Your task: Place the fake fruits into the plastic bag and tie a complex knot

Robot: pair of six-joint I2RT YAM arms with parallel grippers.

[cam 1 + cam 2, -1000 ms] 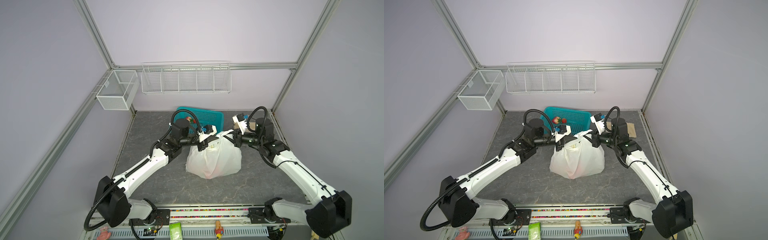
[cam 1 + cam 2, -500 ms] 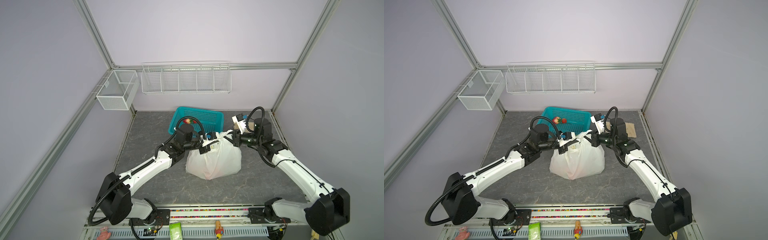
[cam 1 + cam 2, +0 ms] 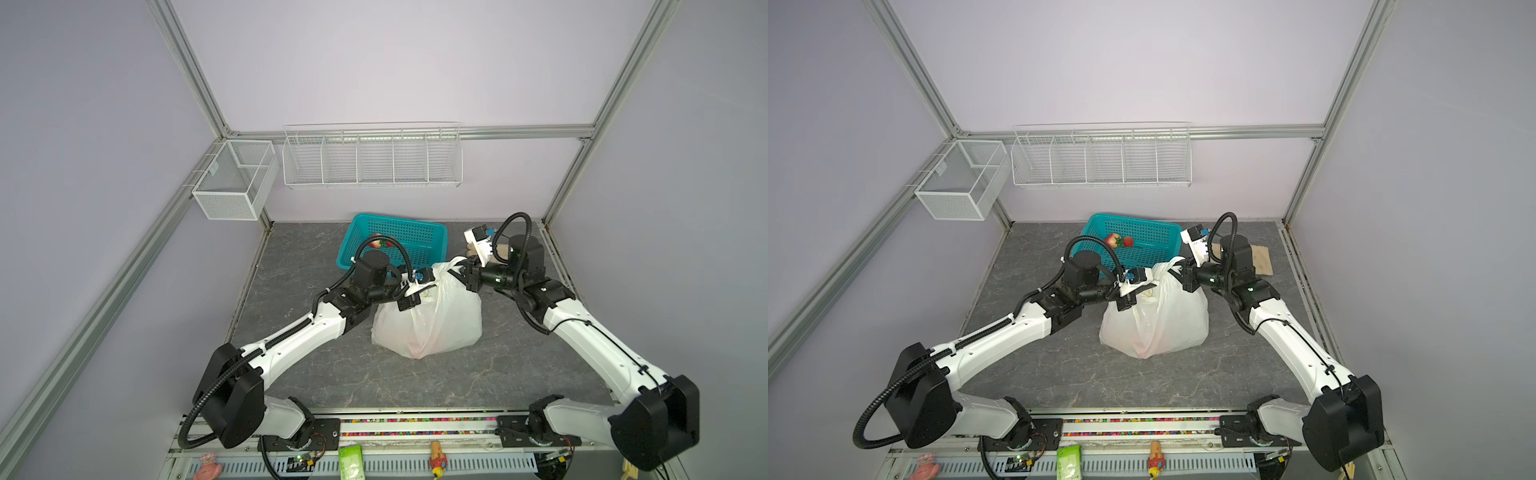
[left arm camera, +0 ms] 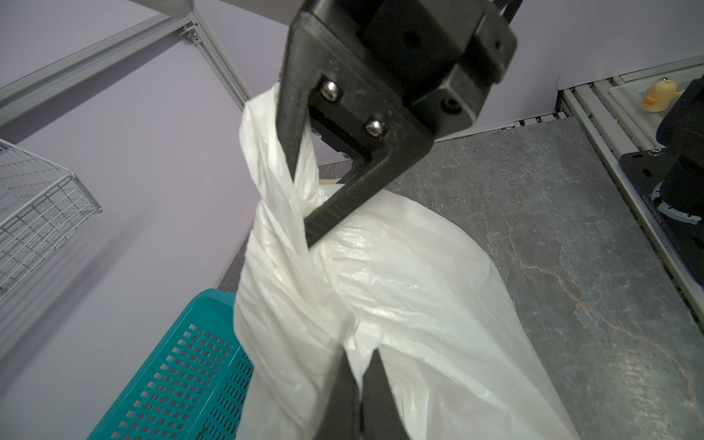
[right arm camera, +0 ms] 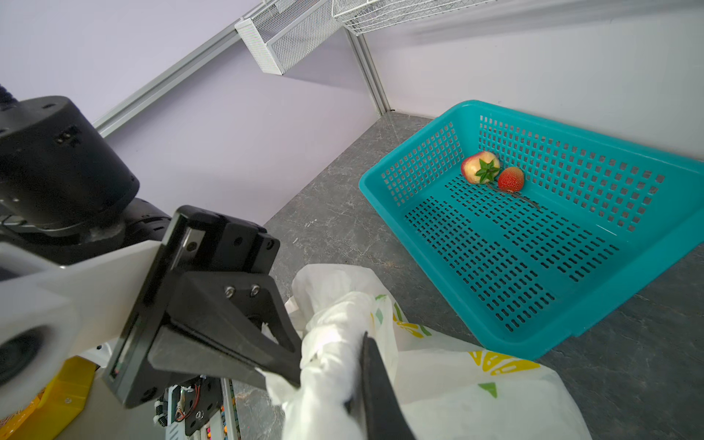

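The plastic bag stands bulging on the grey floor, white with lemon prints, its contents hidden. Its two handles are pulled up and twisted round each other. My left gripper is shut on a fold of the bag at its top. My right gripper is shut on a rolled handle on the far right side. Both grippers nearly touch over the bag's neck. Two fake fruits, a peach-red one and a red one, lie in the teal basket.
The teal basket sits right behind the bag against the back wall. A beige flat piece lies behind my right wrist. Wire racks hang on the back wall and a mesh box at the left corner.
My left arm has swung right and a little nearer, carrying its handle across the bag's top toward the right gripper. The right gripper has barely shifted.
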